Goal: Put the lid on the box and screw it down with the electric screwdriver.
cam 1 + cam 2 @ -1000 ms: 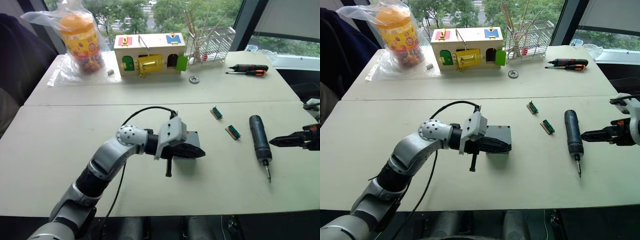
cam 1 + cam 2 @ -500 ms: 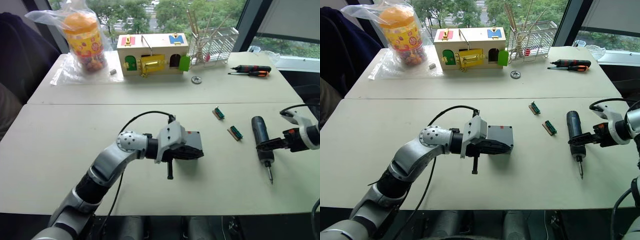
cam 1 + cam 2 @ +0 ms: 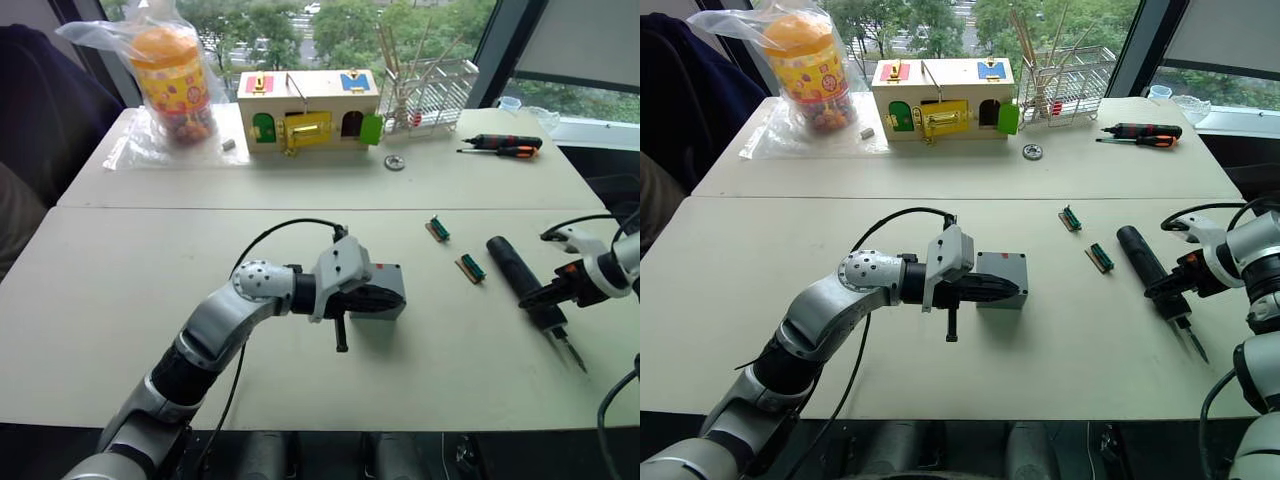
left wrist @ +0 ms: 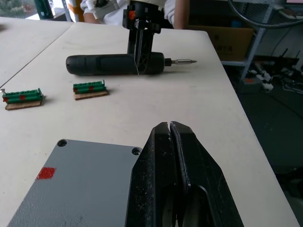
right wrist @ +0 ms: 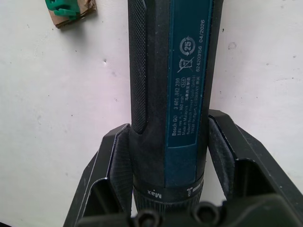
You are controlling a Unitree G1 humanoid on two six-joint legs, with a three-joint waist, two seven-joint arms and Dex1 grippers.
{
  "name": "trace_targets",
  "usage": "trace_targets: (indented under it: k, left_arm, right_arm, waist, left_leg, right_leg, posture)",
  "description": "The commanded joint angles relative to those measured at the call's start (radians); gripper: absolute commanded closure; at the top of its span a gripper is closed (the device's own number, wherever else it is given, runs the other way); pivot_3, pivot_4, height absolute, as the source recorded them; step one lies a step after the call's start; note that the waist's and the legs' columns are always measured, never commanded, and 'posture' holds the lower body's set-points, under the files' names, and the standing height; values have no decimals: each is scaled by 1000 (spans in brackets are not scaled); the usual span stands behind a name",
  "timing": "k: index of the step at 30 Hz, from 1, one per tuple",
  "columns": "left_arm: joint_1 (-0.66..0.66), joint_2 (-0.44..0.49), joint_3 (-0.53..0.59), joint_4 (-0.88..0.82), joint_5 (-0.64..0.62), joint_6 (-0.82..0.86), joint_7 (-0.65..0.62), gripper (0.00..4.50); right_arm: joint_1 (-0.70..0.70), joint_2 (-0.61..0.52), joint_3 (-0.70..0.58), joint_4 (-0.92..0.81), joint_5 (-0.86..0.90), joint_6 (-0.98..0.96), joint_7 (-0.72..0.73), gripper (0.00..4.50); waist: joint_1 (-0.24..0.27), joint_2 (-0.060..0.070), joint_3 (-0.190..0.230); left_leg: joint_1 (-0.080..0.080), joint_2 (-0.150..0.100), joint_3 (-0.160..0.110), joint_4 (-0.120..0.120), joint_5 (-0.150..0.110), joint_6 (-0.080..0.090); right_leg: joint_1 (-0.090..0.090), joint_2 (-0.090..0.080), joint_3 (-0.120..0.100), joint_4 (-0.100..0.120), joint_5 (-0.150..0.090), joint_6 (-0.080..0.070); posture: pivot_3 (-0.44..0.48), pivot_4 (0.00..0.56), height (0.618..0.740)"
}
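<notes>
Lid: flat square grey plastic lid (image 4: 80,189) already seated on the small grey plastic box (image 3: 1002,280), mid-table, near side.
Left gripper (image 4: 169,125): fingers pressed together, empty, lying across the lid.
Right gripper (image 5: 165,146): fingers clamped round the dark blue-black cylindrical electric screwdriver (image 3: 1150,272), on the right, bit pointing near.
Done: lid placed, driver grasped.
Left: driving the corner screws; no screws visible.

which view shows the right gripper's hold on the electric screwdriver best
The right wrist view: both black fingers flank the electric screwdriver near its collar. The left wrist view shows the right gripper pinching it from afar; the eye views show it small.
</notes>
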Motion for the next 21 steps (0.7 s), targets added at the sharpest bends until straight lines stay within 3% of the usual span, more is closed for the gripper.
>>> trace_targets:
  k: [1,10,13,15,17,19,21]
  left_arm:
    - [-4,4,27,-2,2,-25,0,4500]
    - [-30,28,92,99,-11,-64,-28,4500]
    - [-52,63,128,173,-7,-77,-62,4500]
    - [-64,76,136,207,-6,-88,-87,4500]
    - [-88,65,132,245,-5,-94,-98,4500]
    - [-108,48,132,285,4,-102,-95,4500]
    - [-120,25,124,317,21,-113,-85,4500]
  right_arm:
    - [34,10,-17,29,-32,-8,-35,2648]
    - [-66,-7,-237,16,18,-4,-195,2648]
    - [-133,3,-560,-115,179,34,-387,2648]
    - [-87,63,-759,-281,276,49,-492,2648]
    - [18,227,-976,-583,406,46,-599,2648]
    - [101,388,-1085,-818,488,5,-702,2648]
    - [169,535,-1114,-999,548,-14,-797,2648]
  waist:
    - [0,0,0]
    - [-4,2,1]
    - [-1,7,2]
    - [-3,17,4]
    - [-4,15,4]
    - [-1,15,4]
    - [4,13,3]
  left_leg:
    - [0,0,-1,0,0,0]
    - [0,0,0,3,0,0]
    - [-3,-1,1,1,0,0]
    - [-6,-1,4,-4,1,-2]
    - [-8,0,5,-7,2,-4]
    - [-7,1,4,-7,3,-6]
    - [-7,1,4,-6,4,-6]
  right_leg:
    - [1,0,0,0,0,0]
    - [1,-1,0,0,0,1]
    - [-4,-2,1,1,0,1]
    - [-12,-1,3,3,0,1]
    - [-15,2,3,4,0,0]
    - [-15,4,2,5,0,0]
    - [-13,4,1,5,0,-1]
  posture:
    - [0,150,708]
    - [0,150,708]
    - [0,150,708]
    - [0,150,708]
    - [0,150,708]
    - [0,150,708]
    - [0,150,708]
